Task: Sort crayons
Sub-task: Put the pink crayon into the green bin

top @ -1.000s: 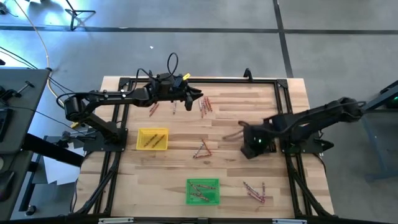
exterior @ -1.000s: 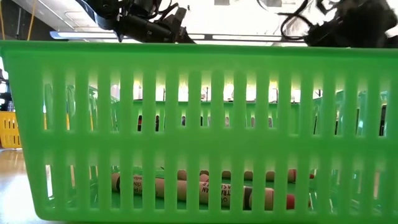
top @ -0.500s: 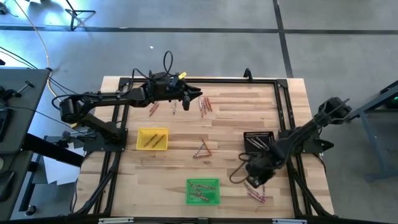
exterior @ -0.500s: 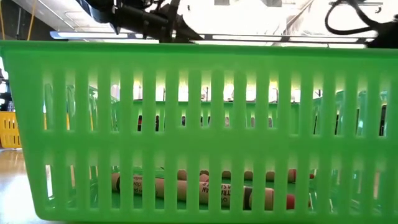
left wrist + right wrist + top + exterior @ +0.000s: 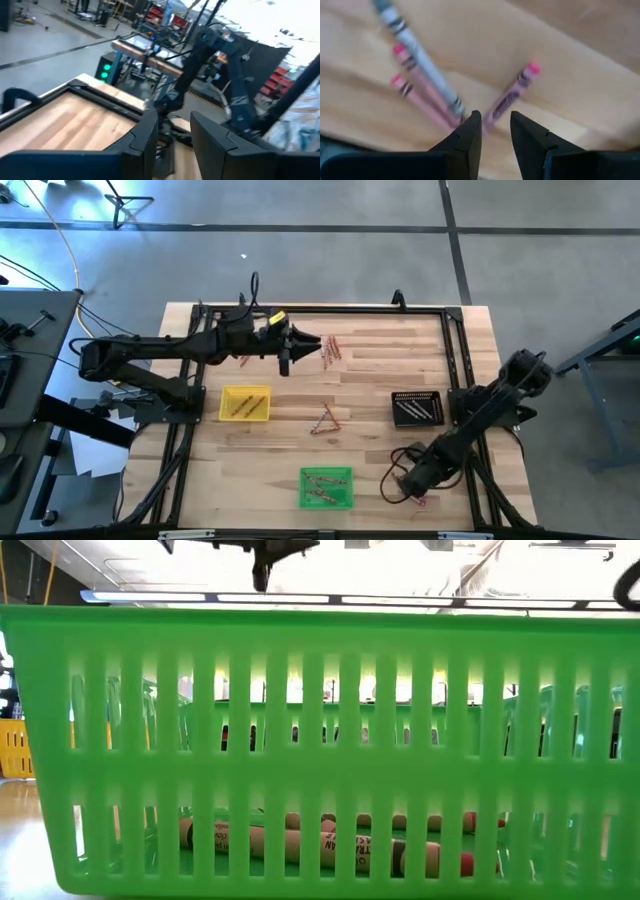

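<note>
- The crayons are lying in several loose groups on the wooden tabletop (image 5: 380,380): thin short sticks with paper wrappers, mostly pinkish-red, a few pale grey-white.
- One cluster of crayons (image 5: 330,348) is sitting at about 12 o'clock on the tabletop, just beside the left gripper (image 5: 285,360).
- A small crossed bunch (image 5: 325,420) is resting near the centre.
- More are lying inside the green tray (image 5: 326,488) at 6 o'clock; through its slotted wall in the low view, brownish and red wrapped sticks (image 5: 330,840) are showing side by side on its floor.
- The yellow tray (image 5: 245,403) at 9 o'clock is holding a few sticks; the black tray (image 5: 417,408) is standing at 3 o'clock.
- The right gripper (image 5: 495,127) is hanging low over a group at about 5 o'clock: a pale grey-white crayon (image 5: 420,65) with dark bands is lying alongside two pink ones, and a separate pink crayon (image 5: 512,92) with a bright tip is angling toward the fingers (image 5: 465,145).
- Those fingers are standing slightly parted with bare wood between them, clasping nothing.
- The left gripper's fingers (image 5: 145,140) are likewise parted and carrying nothing, raised above the tabletop.
</note>
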Action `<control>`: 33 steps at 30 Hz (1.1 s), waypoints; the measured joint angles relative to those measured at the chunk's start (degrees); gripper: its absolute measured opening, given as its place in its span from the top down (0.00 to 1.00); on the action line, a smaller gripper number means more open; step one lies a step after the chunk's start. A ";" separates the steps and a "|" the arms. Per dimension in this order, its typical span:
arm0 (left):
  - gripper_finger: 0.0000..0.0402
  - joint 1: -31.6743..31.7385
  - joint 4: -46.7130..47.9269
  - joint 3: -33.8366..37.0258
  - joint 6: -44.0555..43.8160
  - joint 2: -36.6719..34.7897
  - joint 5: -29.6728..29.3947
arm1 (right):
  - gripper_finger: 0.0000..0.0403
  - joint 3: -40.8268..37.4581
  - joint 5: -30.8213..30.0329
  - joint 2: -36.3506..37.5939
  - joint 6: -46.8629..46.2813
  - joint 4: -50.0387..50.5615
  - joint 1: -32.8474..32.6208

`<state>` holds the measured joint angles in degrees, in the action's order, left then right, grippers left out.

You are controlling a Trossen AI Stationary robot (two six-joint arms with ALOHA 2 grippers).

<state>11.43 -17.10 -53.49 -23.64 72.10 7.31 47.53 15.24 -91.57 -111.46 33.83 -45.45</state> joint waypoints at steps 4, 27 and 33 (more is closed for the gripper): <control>0.75 -4.00 0.17 0.00 -1.35 -1.16 -3.74 | 0.76 0.17 -1.50 -3.54 -1.08 0.28 -0.39; 0.75 -19.94 0.13 0.00 -1.74 -1.66 -23.00 | 0.99 -0.19 -4.78 -3.11 4.42 3.07 -0.93; 0.75 -20.49 0.11 0.02 -1.74 -1.64 -23.21 | 0.99 -0.33 -18.39 5.40 4.21 4.21 -2.76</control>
<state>-9.06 -16.99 -53.47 -25.38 70.46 -15.90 47.20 -3.15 -86.18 -107.25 38.04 -48.21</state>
